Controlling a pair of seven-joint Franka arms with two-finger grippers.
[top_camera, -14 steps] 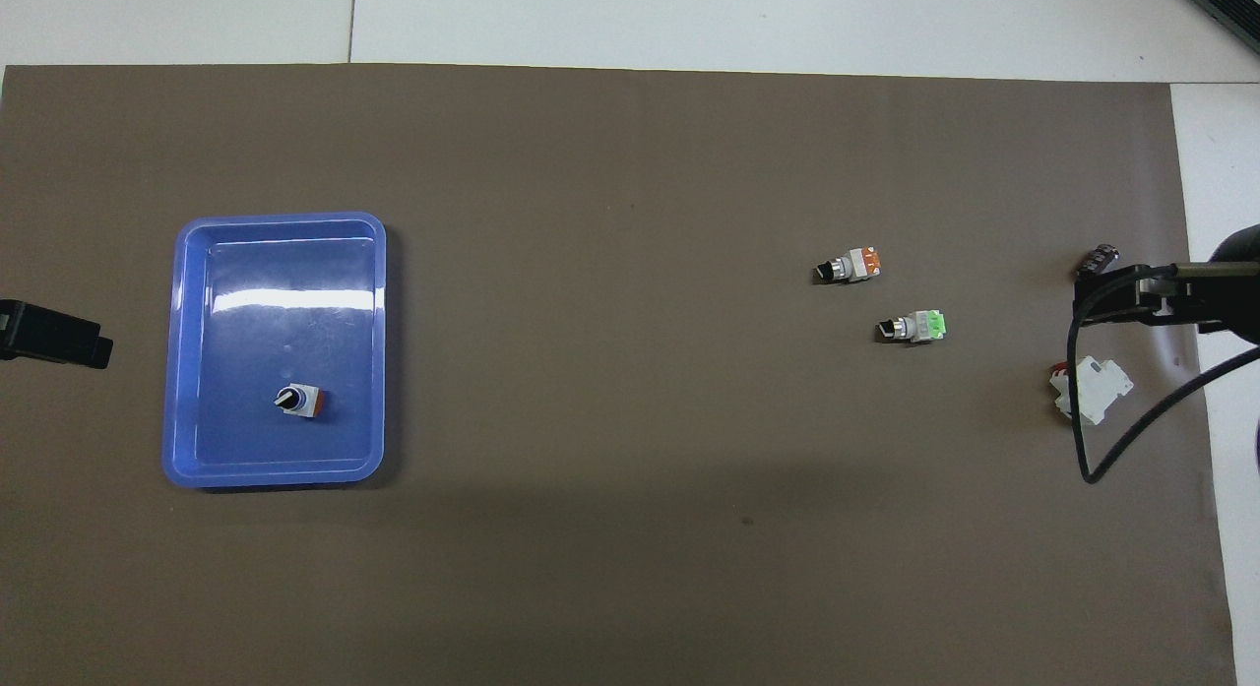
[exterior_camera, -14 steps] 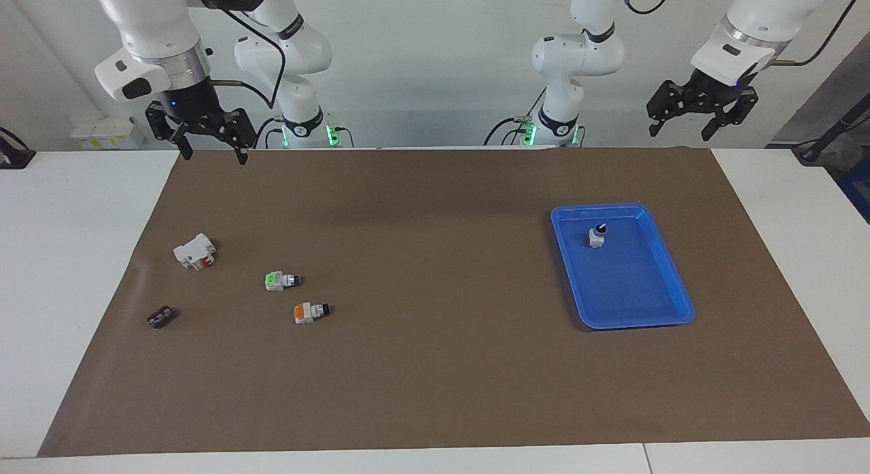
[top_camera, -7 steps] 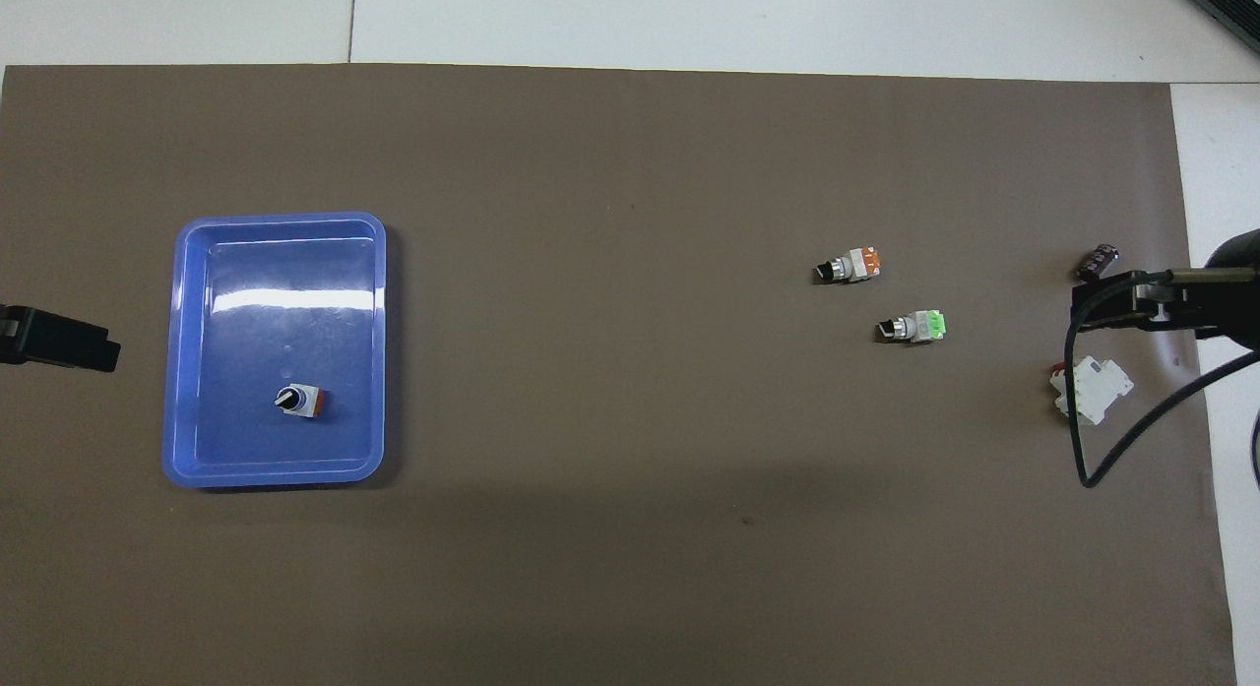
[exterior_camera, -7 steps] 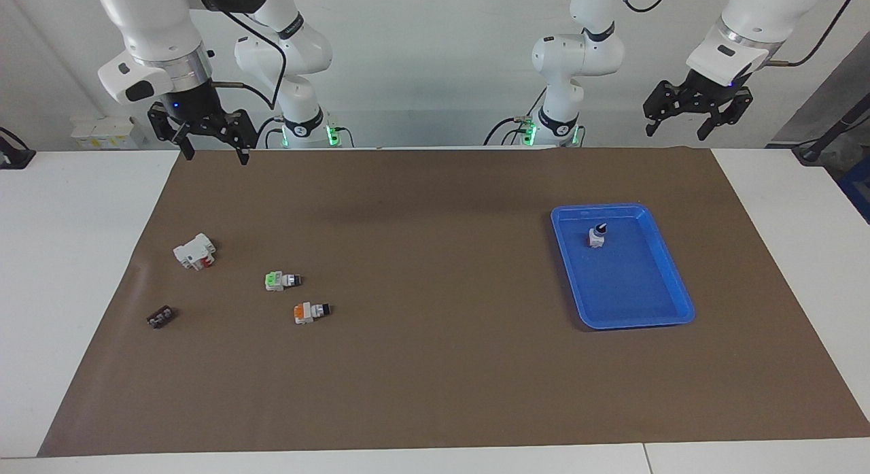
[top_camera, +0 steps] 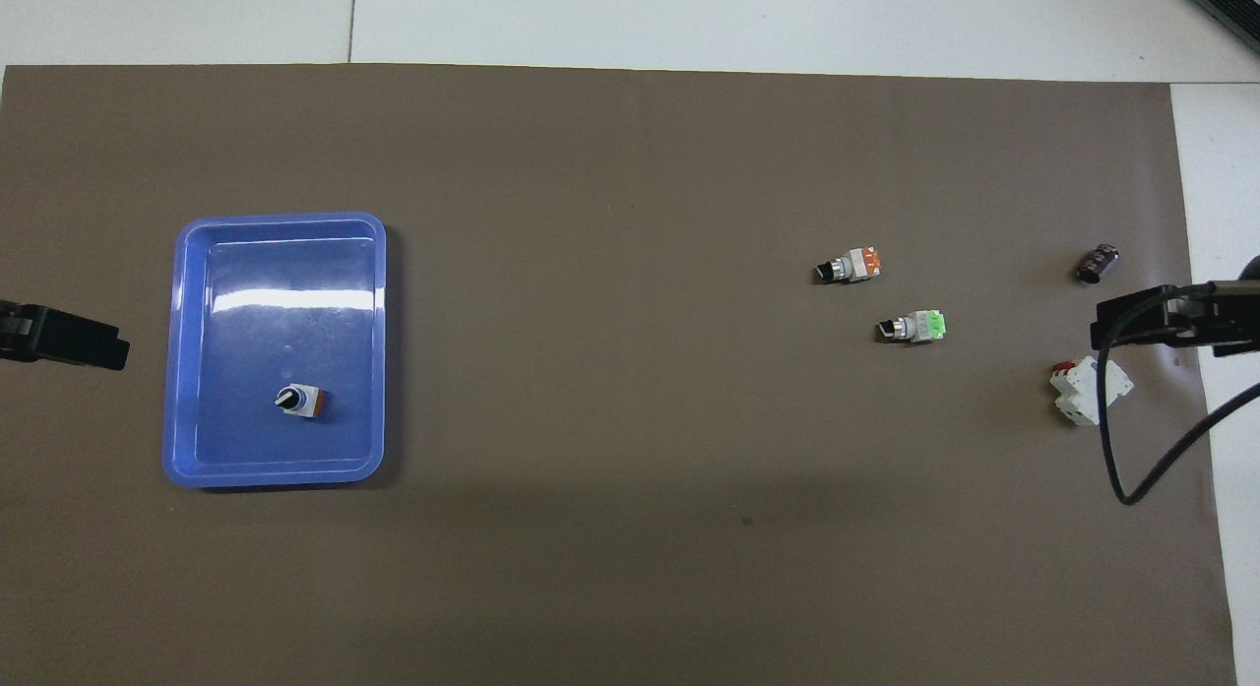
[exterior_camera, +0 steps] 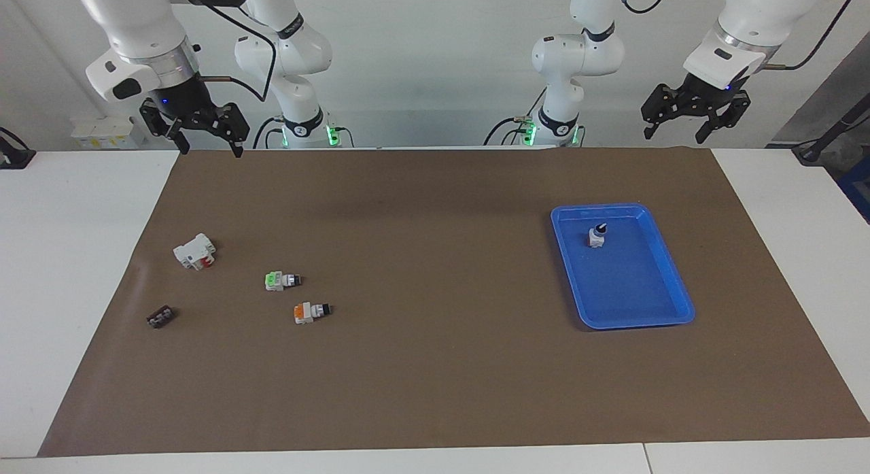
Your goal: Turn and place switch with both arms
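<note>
— Where is the switch?
— On its side on the mat, well apart from the blue tray, toward the right arm's end.
— Handling?
— Likely light, rigid, prone to roll; grip the white body. Right gripper and left gripper hang spread, empty.
</note>
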